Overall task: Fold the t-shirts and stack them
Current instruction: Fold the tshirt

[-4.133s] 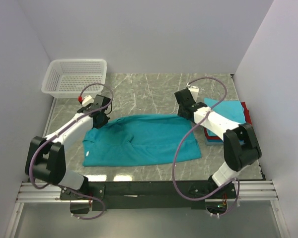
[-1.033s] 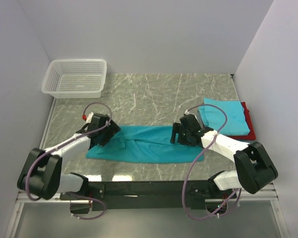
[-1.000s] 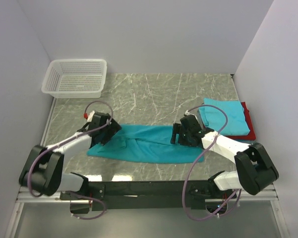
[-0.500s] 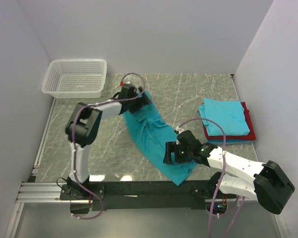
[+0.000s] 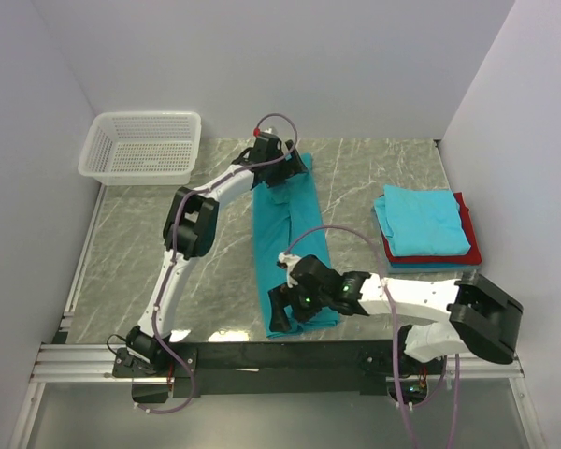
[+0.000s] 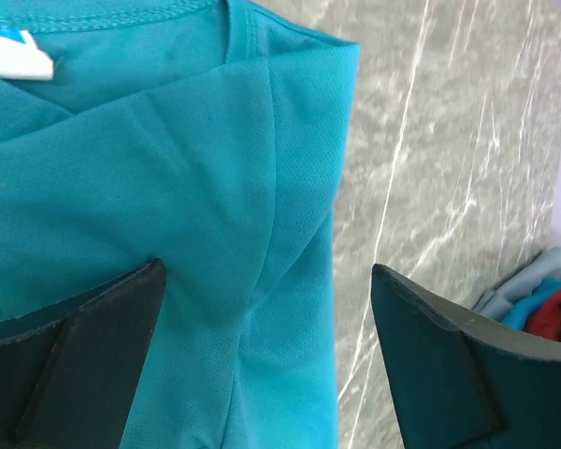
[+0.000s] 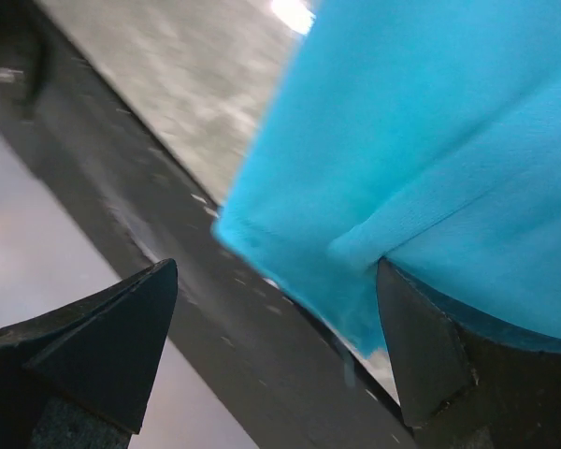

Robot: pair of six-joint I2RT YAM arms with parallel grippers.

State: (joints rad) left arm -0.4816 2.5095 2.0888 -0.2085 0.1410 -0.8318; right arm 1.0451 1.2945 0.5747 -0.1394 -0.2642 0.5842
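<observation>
A white mesh basket (image 5: 142, 142) sits far left. The left gripper (image 5: 295, 166), jaws spread wide, hangs over the collar end of a teal t-shirt (image 5: 285, 234), folded into a long strip mid-table. The right gripper (image 5: 280, 313), also spread, straddles its near hem. A stack of folded t-shirts (image 5: 425, 223) lies at right.

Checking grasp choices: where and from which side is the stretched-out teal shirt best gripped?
Probably the near hem of the teal shirt, approached from the near edge of the table: it lies flat as a narrow strip running near to far, so its short ends are the free edges.
</observation>
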